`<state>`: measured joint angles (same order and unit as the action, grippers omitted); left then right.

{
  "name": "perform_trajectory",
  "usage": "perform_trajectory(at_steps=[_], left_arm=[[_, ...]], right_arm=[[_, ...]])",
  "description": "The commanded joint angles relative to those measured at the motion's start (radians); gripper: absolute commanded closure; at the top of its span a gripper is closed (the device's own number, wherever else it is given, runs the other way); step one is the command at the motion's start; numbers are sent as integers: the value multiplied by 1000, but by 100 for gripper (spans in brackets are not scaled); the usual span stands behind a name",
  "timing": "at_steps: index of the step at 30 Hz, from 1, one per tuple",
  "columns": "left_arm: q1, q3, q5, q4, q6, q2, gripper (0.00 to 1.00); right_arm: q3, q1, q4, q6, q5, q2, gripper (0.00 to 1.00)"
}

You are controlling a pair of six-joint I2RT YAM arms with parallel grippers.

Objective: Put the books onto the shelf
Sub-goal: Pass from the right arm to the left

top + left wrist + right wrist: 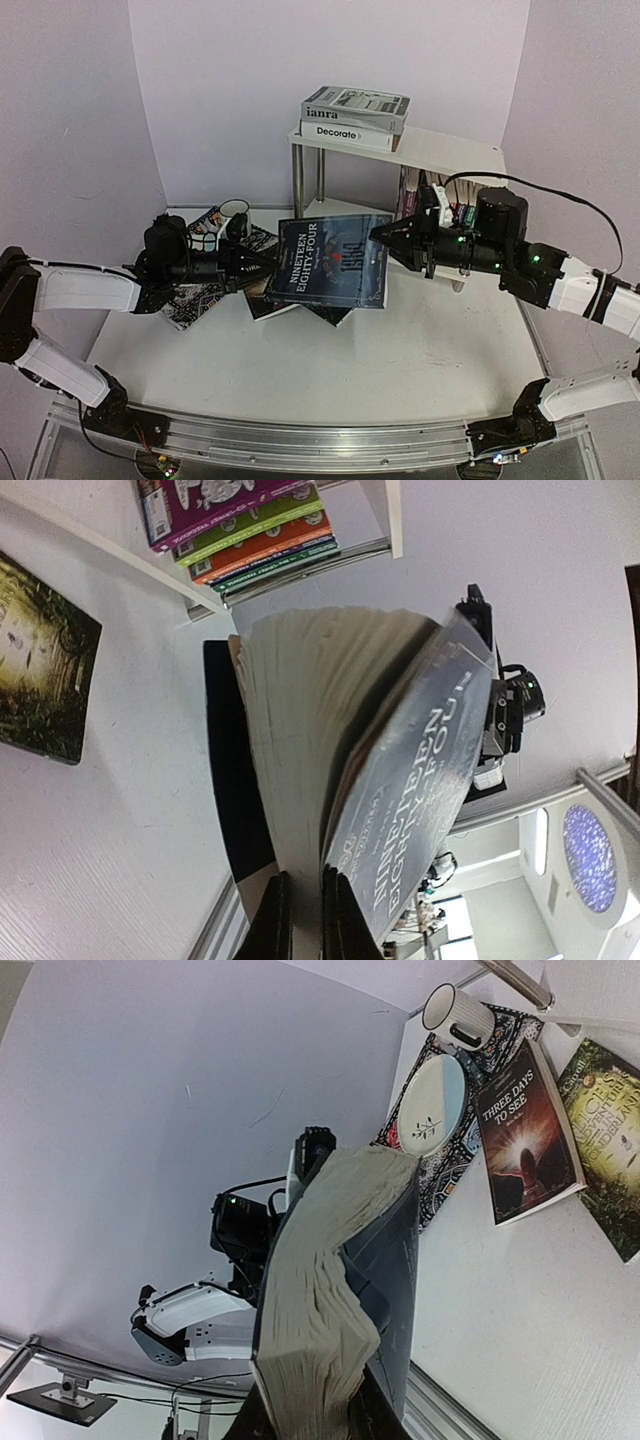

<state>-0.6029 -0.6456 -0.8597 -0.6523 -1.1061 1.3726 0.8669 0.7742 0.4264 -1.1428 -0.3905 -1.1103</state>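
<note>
A dark blue paperback, "Nineteen Eighty-Four" (pixel 330 262), hangs above the table between both arms. My left gripper (pixel 268 265) is shut on its left edge; in the left wrist view the fingers (pixel 305 880) pinch the page block while the cover (pixel 420 750) bows away. My right gripper (pixel 378 235) is shut on the right edge, and the pages (pixel 330 1290) bulge out above its fingers (pixel 310 1420). The shelf (pixel 440 145) stands behind, with two flat books (pixel 355 115) on its top board and colourful ones (pixel 250 530) on the lower board. More books (pixel 525 1135) lie on the table below.
A white mug (pixel 233 212) and a plate (pixel 435 1105) sit on the patterned placemat (pixel 195 300) at the back left. A green-covered book (pixel 605 1140) lies beside "Three Days to See". Walls close in behind and on both sides.
</note>
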Motion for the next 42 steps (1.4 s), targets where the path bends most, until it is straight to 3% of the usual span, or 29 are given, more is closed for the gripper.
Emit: perform_trajectory(at_steps=[1,2,4,9,14,23,42], left_arm=[[-24,-12,-56,-101,-3,-67,100],[-24,-10,-55,-101,-3,-69,100],[-24,-6,-57,-100,0,-68,90],[-23,28,-52,-101,21,-36,28],[-20,45,-22,-101,43,-1,3],[-21,1,-55,-100,52,1,0],[-26,-106,-84,-103,41,13,0]], right_arm=[[35,6,-30,101,60,23,83],[29,5,-38,108,68,24,85],[7,5,-38,109,77,26,89],[19,5,-17,105,93,47,93],[72,5,-43,128,103,66,93],[142,5,-35,102,35,21,94],[229,5,187,-82,-66,-65,95]])
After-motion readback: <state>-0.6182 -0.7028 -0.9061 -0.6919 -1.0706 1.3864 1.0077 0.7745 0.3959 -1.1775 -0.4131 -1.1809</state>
